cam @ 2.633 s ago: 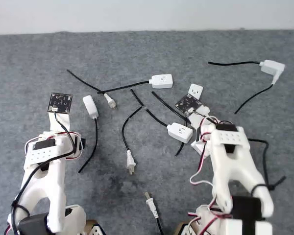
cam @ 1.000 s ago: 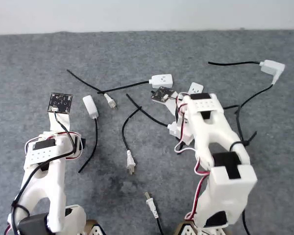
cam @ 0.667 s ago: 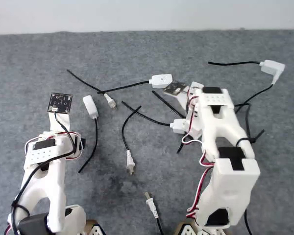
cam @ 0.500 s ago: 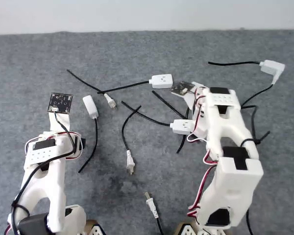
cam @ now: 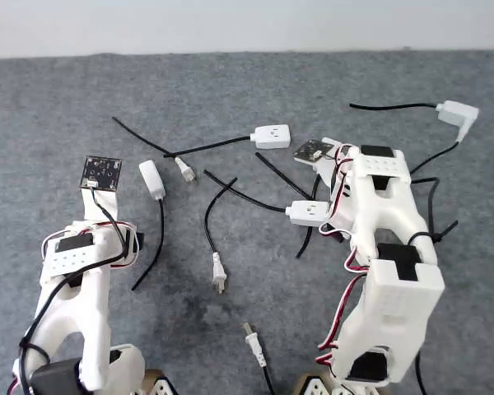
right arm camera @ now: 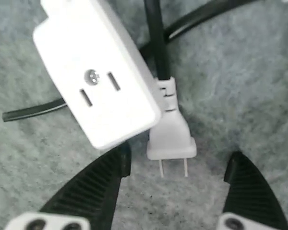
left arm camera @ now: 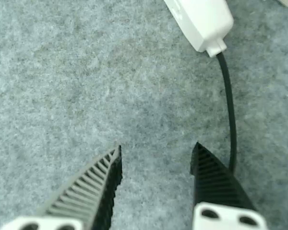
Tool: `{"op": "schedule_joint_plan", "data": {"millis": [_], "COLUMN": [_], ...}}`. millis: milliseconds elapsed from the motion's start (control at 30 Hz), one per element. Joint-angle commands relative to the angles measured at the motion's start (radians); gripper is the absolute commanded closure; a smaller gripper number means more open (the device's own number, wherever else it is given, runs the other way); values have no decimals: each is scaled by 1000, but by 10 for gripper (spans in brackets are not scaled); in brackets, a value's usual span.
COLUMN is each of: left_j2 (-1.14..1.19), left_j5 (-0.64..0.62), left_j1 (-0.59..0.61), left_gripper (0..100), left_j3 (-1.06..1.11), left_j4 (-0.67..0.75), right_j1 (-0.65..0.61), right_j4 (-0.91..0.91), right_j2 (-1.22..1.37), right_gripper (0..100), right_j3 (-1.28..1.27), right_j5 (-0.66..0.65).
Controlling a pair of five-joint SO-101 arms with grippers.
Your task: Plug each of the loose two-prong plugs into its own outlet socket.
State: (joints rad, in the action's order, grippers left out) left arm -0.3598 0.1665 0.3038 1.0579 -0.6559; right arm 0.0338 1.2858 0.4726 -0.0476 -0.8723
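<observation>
Judging from how the things lie, one part of the task is held to be done, since one two-prong plug is seen seated in an outlet socket. On the grey table (cam: 58, 99) three loose plugs are seen from above: a far plug (cam: 184, 170) left of the middle, a middle plug (cam: 219, 274), and a near plug (cam: 253, 341) by the near edge. A left socket (cam: 152, 178) and a far socket (cam: 272, 136) are seen unfilled, and a corner socket (cam: 459, 113) by the far right corner is seen filled.

The right pincer (right arm camera: 180, 158) is held released, its jaws spread to either side of a fourth plug (right arm camera: 170, 136). This plug's two prongs are bare, and it lies just beside, seemingly touching, a white socket (right arm camera: 96, 91) whose slots are empty. The left pincer (left arm camera: 157, 151) is likewise released, over bare table, with the left socket's black cord (left arm camera: 229, 105) close by one jaw.

Every pairing but the corner one is therefore judged to be left. No brand, label or legible writing is made out on any socket or plug; on the white socket's face only two slots and a small round hole are seen.
</observation>
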Motion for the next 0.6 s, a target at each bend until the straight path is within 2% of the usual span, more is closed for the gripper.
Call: {"op": "schedule_joint_plan", "data": {"millis": [0, 133, 300, 467, 567], "left_j2": [-32, -32, -32, -32, -32], "left_j5": [-2, -2, -2, -2, -2], "left_j1": [-3, -3, -3, -3, -3], "left_gripper": [764, 764, 764, 764, 764], "left_j3": [-8, -8, -8, -8, -8], "left_j4": [25, 25, 25, 25, 25], "right_j1": [-77, -142, -151, -145, -148], "right_j4": [61, 88, 77, 111, 177], "right_j2": [31, 47, 77, 94, 96], "right_gripper": [697, 701, 829, 851, 932], "right_j3": [66, 75, 83, 92, 95], "right_j5": [-20, -21, -41, -64, -58]}}
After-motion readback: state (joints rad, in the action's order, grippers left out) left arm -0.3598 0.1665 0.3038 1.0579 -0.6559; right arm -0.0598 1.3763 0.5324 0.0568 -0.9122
